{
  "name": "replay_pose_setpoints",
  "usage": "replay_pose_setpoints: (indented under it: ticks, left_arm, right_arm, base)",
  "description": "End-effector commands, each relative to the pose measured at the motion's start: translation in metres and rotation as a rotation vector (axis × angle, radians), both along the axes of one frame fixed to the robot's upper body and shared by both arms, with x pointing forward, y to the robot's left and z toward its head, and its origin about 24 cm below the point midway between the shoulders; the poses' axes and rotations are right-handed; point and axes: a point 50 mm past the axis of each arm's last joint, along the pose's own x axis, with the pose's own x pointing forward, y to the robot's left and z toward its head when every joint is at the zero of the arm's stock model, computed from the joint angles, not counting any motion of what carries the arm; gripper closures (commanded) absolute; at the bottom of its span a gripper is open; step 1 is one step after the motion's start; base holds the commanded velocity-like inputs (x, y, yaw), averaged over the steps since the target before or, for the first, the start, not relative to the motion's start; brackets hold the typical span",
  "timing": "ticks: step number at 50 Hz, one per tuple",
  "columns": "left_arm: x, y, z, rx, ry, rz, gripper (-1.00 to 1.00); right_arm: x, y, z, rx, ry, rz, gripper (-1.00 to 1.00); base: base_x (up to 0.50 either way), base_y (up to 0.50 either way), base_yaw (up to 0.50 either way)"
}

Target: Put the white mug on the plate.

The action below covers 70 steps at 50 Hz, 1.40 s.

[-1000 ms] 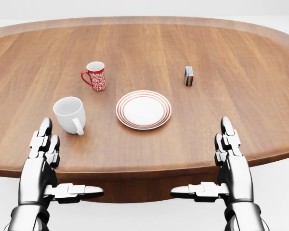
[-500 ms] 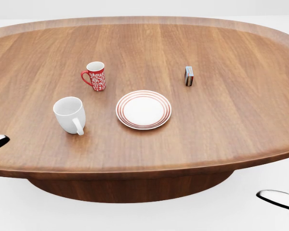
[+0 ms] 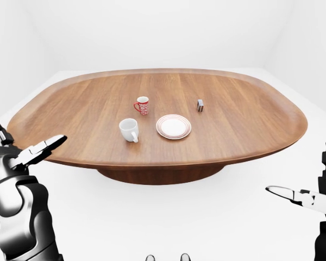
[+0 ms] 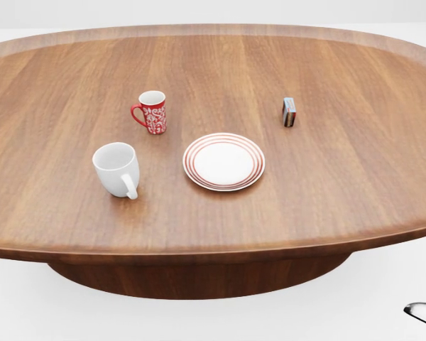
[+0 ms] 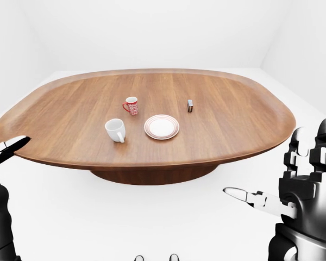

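red mug (image 4: pixel 152 111) beside white mug (image 4: pixel 117 168) and plate (image 4: pixel 224 161); both hands' fingers (image 3: pixel 46 147) apart.

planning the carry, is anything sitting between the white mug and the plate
Nothing: in the head view only bare wooden table shows between the white mug and the plate.

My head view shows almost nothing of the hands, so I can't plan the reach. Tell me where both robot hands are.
Observer: The left robot hand is open, at the left-eye view's left edge, beside the table's rim.
Operator: Now the right one.
Observer: The right robot hand is open too, low at the right-eye view's right side, below the table's edge.
Operator: Say whether either touches the mug.
Observer: Neither; both are well clear of the white mug.
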Motion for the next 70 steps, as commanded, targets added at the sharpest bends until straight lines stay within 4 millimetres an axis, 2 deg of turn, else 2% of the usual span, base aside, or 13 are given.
replay_pose_setpoints:
  ticks: [1,45,46,47,50,53,56,59,70]
  left_arm:
    - [-0.002,0.003,0.002,-0.007,-0.007,0.022,-1.0]
    - [-0.004,0.004,0.005,0.007,-0.02,0.024,-1.0]
    - [-0.004,0.004,0.005,0.006,-0.017,0.025,-1.0]
    - [-0.003,0.003,0.004,0.006,-0.015,0.023,-1.0]
    - [-0.003,0.003,0.005,0.007,-0.017,0.023,-1.0]
    - [-0.004,0.002,0.005,0.01,-0.021,0.022,-1.0]
    - [-0.005,0.002,0.006,0.012,-0.025,0.024,-1.0]
    - [-0.006,0.002,0.007,0.013,-0.027,0.024,-1.0]
    - [-0.004,0.003,0.004,0.013,-0.01,0.025,-1.0]
  right_arm:
    - [0.002,0.0,-0.008,0.012,0.035,0.019,-1.0]
    - [0.008,0.005,-0.013,0.012,0.064,0.061,-1.0]
    - [0.009,0.005,-0.013,0.012,0.064,0.061,-1.0]
    - [0.005,0.007,0.001,-0.022,0.005,0.058,-1.0]
    - [0.009,0.006,-0.012,0.006,0.059,0.068,-1.0]
    - [0.01,0.007,-0.013,0.007,0.068,0.075,-1.0]
    - [0.011,0.008,-0.013,0.011,0.067,0.077,-1.0]
    - [0.006,0.009,0.0,-0.02,0.008,0.068,-1.0]
    - [0.01,0.011,-0.002,-0.026,0.024,0.087,-1.0]
  base:
    - [0.0,0.36,0.0]
    - [0.0,0.35,0.0]
    - [0.0,0.21,0.0]
    - [0.0,0.15,0.0]
    - [0.0,0.15,0.0]
    - [0.0,0.14,0.0]
    - [0.0,0.03,0.0]
    - [0.0,0.0,0.0]
    - [0.0,0.0,0.0]
